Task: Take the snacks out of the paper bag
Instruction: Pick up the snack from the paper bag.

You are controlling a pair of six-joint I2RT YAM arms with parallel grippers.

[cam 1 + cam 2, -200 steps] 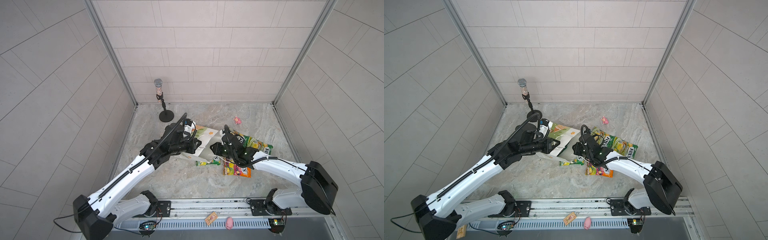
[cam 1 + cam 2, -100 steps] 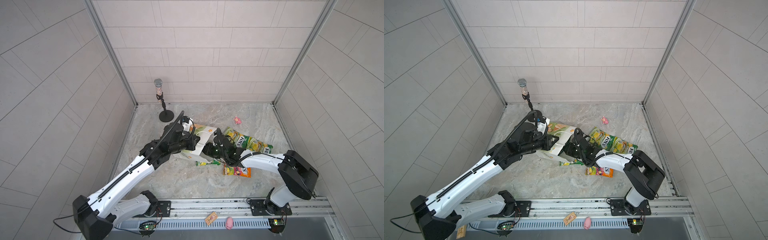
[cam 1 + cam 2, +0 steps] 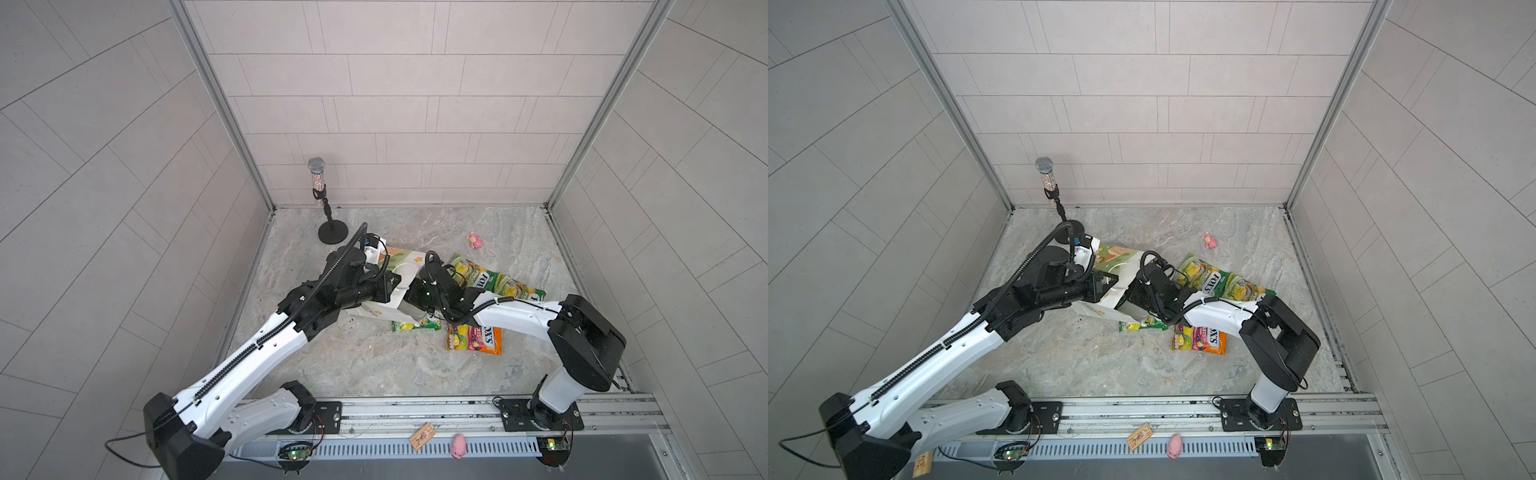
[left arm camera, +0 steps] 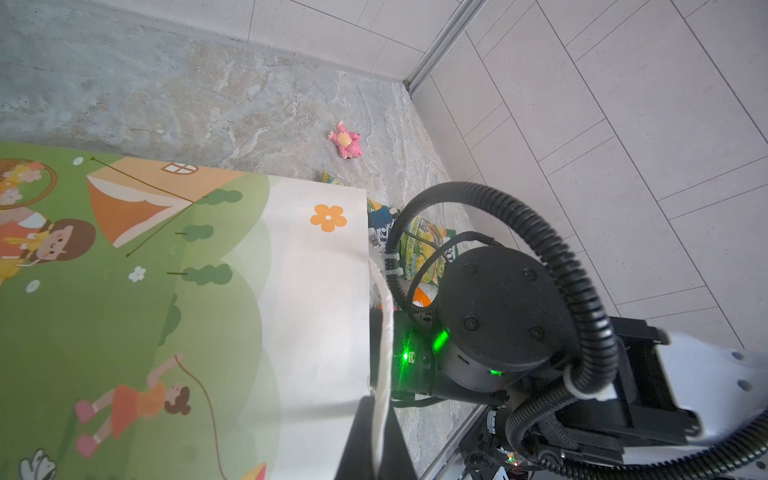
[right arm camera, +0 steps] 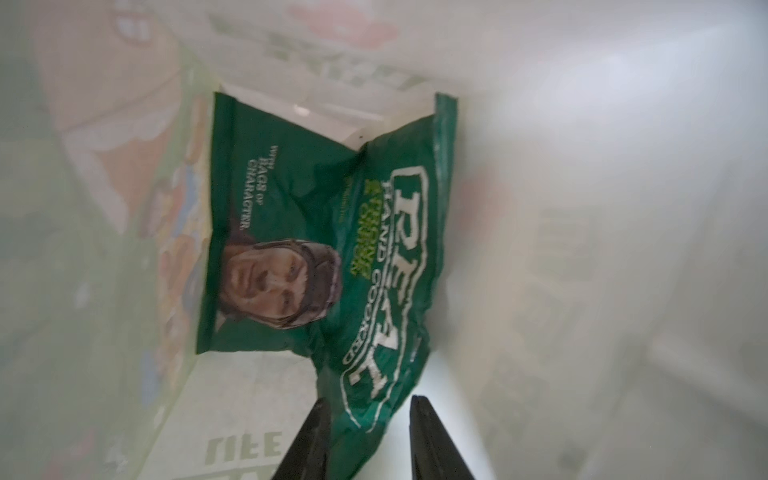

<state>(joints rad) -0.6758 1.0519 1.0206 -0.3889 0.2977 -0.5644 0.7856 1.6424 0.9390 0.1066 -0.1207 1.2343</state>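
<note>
The white paper bag (image 3: 409,266) (image 3: 1123,259) lies on its side on the floor. My left gripper (image 4: 376,409) (image 3: 390,286) is shut on its white cord handle (image 4: 384,324) at the mouth. My right gripper (image 5: 370,400) reaches inside the bag and stands open, with the near end of the dark green "REAL" crisp bag (image 5: 324,232) between its fingers. In both top views its fingers are hidden in the bag's mouth. Outside lie two yellow-green FOX'S bags (image 3: 478,276) (image 3: 519,291), a smaller one (image 3: 415,326) and an orange-pink FOX'S bag (image 3: 473,338).
A microphone on a round stand (image 3: 330,232) is at the back left. A pink pig toy (image 3: 473,240) lies at the back right. A small wooden board (image 3: 422,434) and another pink pig (image 3: 458,441) rest on the front rail. Tiled walls close three sides.
My right gripper has moved left from the loose snacks into the bag's mouth, and its jaws have widened. My left gripper has kept hold of the bag and shifted slightly.
</note>
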